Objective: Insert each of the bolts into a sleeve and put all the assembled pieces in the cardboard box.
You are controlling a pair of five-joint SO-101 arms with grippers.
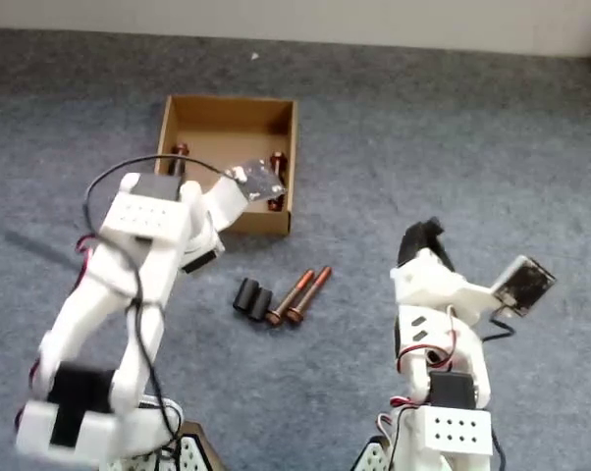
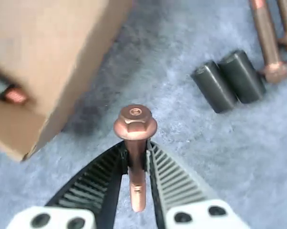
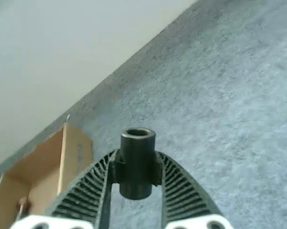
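Left wrist view: what's your left gripper (image 2: pixel 135 148) holding?
— It's clamped on a copper bolt (image 2: pixel 135 123), head outward, beside the cardboard box (image 2: pixel 53 52).
— And your right gripper (image 3: pixel 136 160)?
— Pinching a black sleeve (image 3: pixel 138 143), clear of the carpet (image 1: pixel 423 128). Two loose sleeves (image 1: pixel 248 294) and two loose bolts (image 1: pixel 294 292) lie together near the box.

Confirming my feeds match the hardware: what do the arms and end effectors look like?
The left arm and right arm are white plastic with black motors. A black cable loops over the left arm; red wires run along the right. The left end effector and right end effector have black ribbed fingers.
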